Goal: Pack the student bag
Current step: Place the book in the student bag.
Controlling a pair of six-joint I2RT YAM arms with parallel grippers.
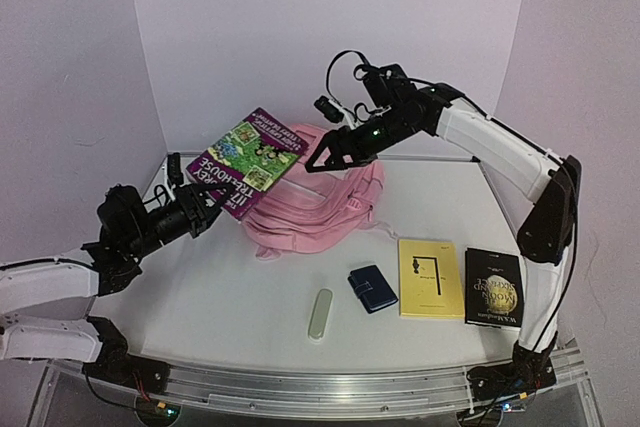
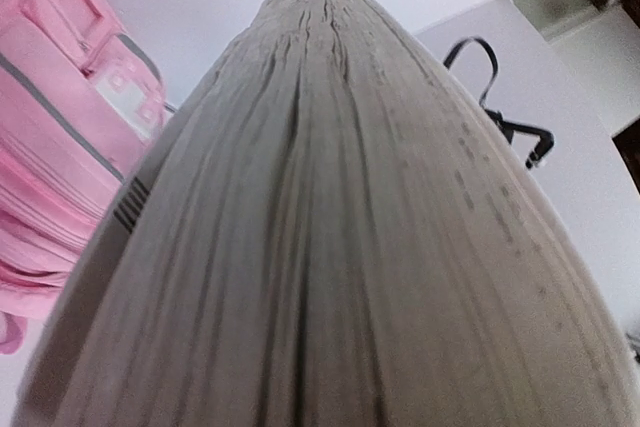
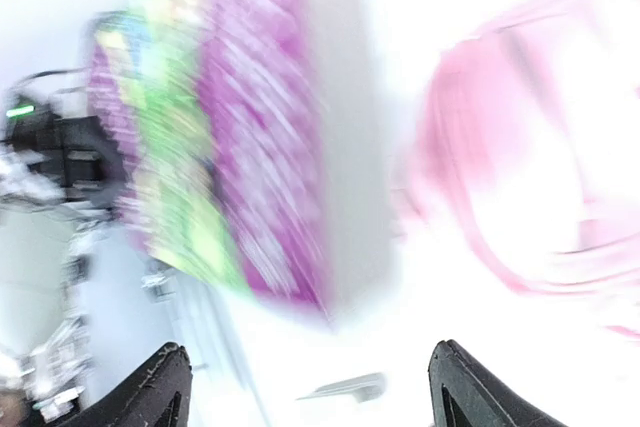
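A purple and green picture book hangs tilted in the air at the left of the pink student bag, which lies slumped at the back middle of the table. My left gripper is shut on the book's lower left corner. The book's page edges fill the left wrist view and hide the fingers, with the bag at the left. My right gripper is open just off the book's right edge, above the bag. In its blurred wrist view the book and the bag lie beyond the right gripper, which holds nothing.
A yellow book and a black book lie side by side at the front right. A small dark blue case and a pale green oblong case lie in front of the bag. White walls close in the back and sides.
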